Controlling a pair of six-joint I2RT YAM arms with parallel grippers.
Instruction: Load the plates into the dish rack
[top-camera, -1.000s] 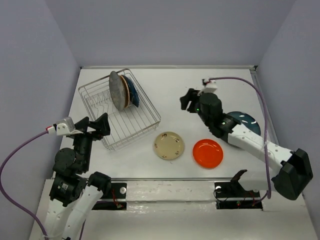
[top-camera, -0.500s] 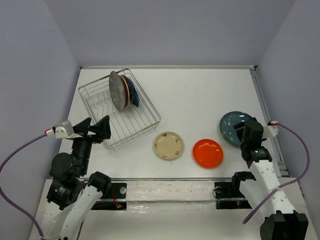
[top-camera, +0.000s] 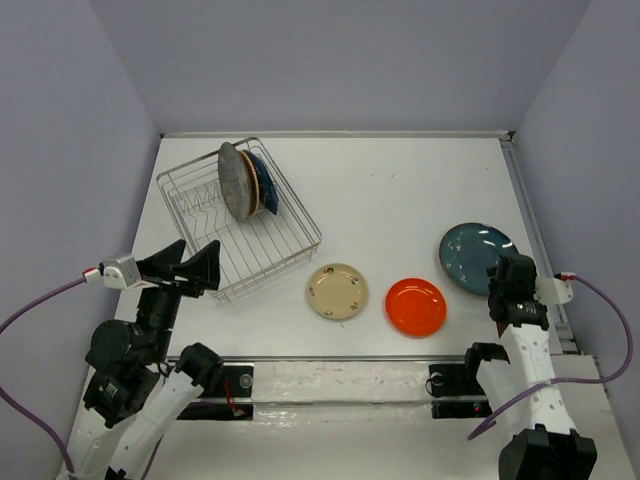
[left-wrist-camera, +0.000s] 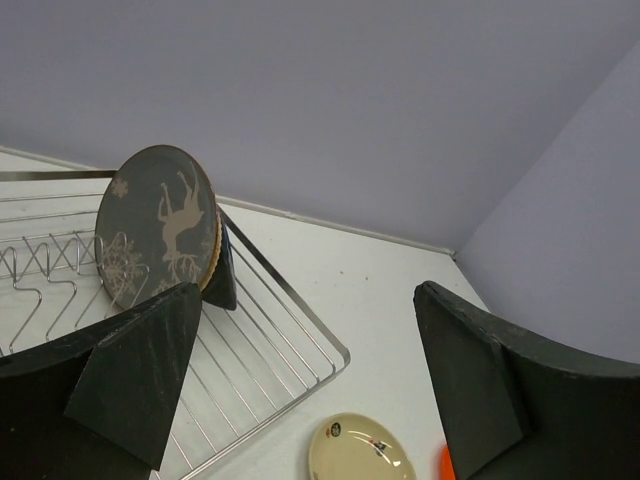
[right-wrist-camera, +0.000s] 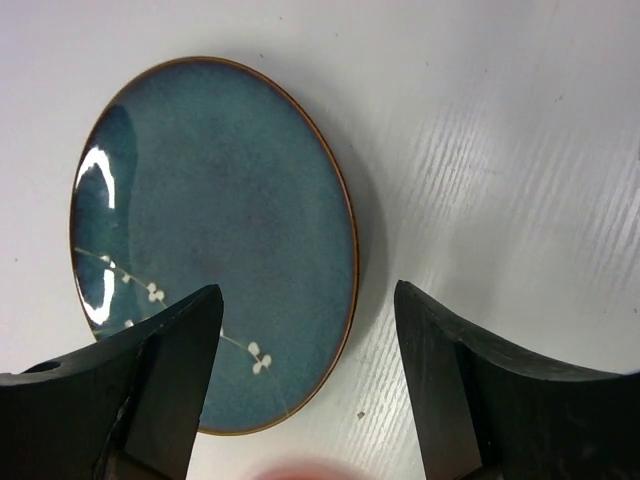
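Three plates stand on edge in the dish rack (top-camera: 285, 250), which sits toward the far left of the white surface (top-camera: 400, 190). The grey plate (top-camera: 233, 180) with its pale animal figure faces outward, the tan wooden plate (top-camera: 250, 185) is tight against it, and the navy blue plate (top-camera: 266, 190) is at the back. Three more lie flat, outside the rack: the cream plate (top-camera: 338, 291) near the middle, the orange-red plate (top-camera: 416, 306) just beside it, and the teal plate (top-camera: 472, 255) farther right. The left claw (top-camera: 197, 250) hangs at the rack's near corner, spread wide and holding nothing. The right claw (right-wrist-camera: 308, 300) hovers over the near rim of the teal plate, also spread. One finger (right-wrist-camera: 170, 370) is over the plate, the other over bare surface, and nothing is pinched between them.
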